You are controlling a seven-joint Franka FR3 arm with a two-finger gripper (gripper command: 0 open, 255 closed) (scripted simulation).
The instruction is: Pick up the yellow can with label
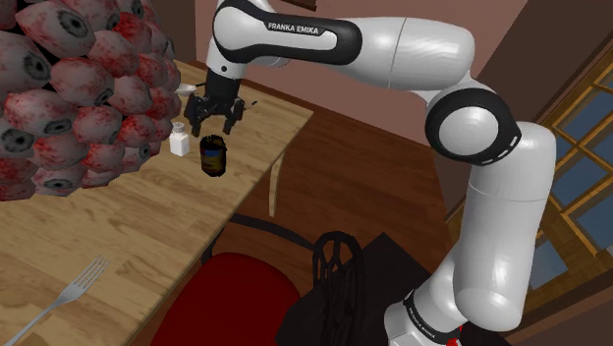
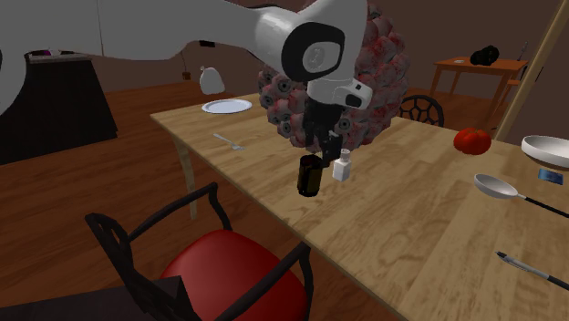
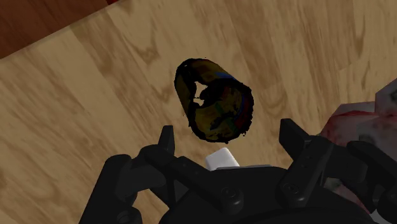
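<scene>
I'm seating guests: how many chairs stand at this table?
2: a red-seated chair at the second exterior view's near edge, a black chair across the table. More may be hidden.

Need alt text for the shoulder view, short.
The black gripper, fingers apart, hovers over a dark, upright can with a yellowish label beside a white shaker on a wooden table. A fork lies nearer the camera.
</scene>
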